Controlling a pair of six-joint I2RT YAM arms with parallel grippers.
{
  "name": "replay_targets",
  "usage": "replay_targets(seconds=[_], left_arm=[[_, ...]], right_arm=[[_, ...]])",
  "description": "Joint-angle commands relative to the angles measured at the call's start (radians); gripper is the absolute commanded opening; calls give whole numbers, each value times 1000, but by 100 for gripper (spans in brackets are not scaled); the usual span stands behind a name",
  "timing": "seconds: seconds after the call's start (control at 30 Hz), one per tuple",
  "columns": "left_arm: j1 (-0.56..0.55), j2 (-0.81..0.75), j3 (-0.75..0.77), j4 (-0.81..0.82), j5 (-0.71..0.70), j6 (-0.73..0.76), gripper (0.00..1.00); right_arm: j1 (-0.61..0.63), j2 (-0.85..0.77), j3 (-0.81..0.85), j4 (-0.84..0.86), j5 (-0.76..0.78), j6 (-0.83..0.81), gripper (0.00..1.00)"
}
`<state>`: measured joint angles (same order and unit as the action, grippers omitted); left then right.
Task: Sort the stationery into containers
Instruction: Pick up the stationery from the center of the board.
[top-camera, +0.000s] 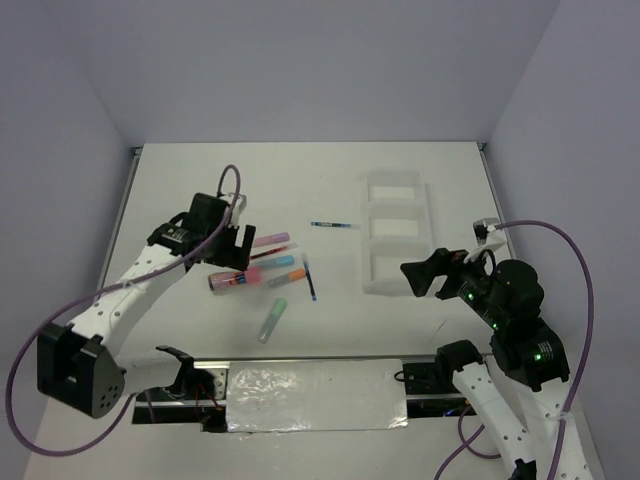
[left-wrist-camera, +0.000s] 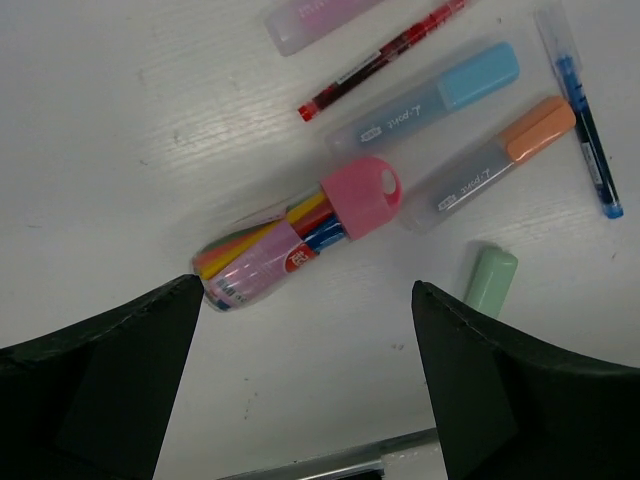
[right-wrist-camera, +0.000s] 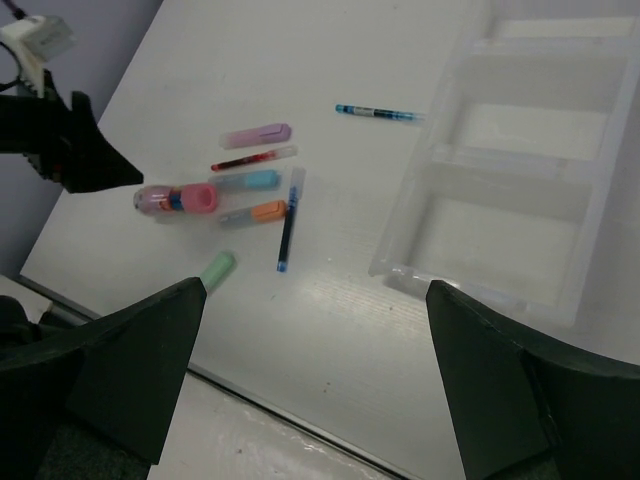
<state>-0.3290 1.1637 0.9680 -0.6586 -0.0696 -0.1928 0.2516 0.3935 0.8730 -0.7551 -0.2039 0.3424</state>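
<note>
The stationery lies in a loose cluster left of centre: a stubby pink-capped tube of coloured pens (left-wrist-camera: 300, 245), a blue highlighter (left-wrist-camera: 430, 100), an orange highlighter (left-wrist-camera: 495, 160), a mint highlighter (left-wrist-camera: 490, 282), a pink highlighter (left-wrist-camera: 315, 18), a thin red pen (left-wrist-camera: 385, 55) and a blue pen (left-wrist-camera: 585, 120). Another blue pen (top-camera: 333, 225) lies alone nearer the tray. The translucent three-compartment tray (top-camera: 366, 250) looks empty; it also shows in the right wrist view (right-wrist-camera: 400, 270). My left gripper (top-camera: 236, 252) hovers open just above the pink tube (top-camera: 232, 281). My right gripper (top-camera: 428, 275) is open and empty beside the tray's near end.
A metal strip (top-camera: 310, 395) runs along the near table edge between the arm bases. Grey walls close in the table on the left, back and right. The left arm's cable (top-camera: 232, 180) loops above its wrist.
</note>
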Motion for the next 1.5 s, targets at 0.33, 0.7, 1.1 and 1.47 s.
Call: replay_targets(seconds=[0.33,0.7,1.1,1.47], left_arm=[[-119,287,44,2,-146,69,99],[-119,450,49,22,-173,84,97],[-88,352,-11,17,-171,24,64],[-81,425,-5,7,-151,3,69]], right_arm=[[-2,-28,-8,56,-132,-16,100],[-2,-56,-12,76,-170,6,100],[-2,-64,41,22,-129,-23,100],[-3,-59,52,20,-118,-20,100]])
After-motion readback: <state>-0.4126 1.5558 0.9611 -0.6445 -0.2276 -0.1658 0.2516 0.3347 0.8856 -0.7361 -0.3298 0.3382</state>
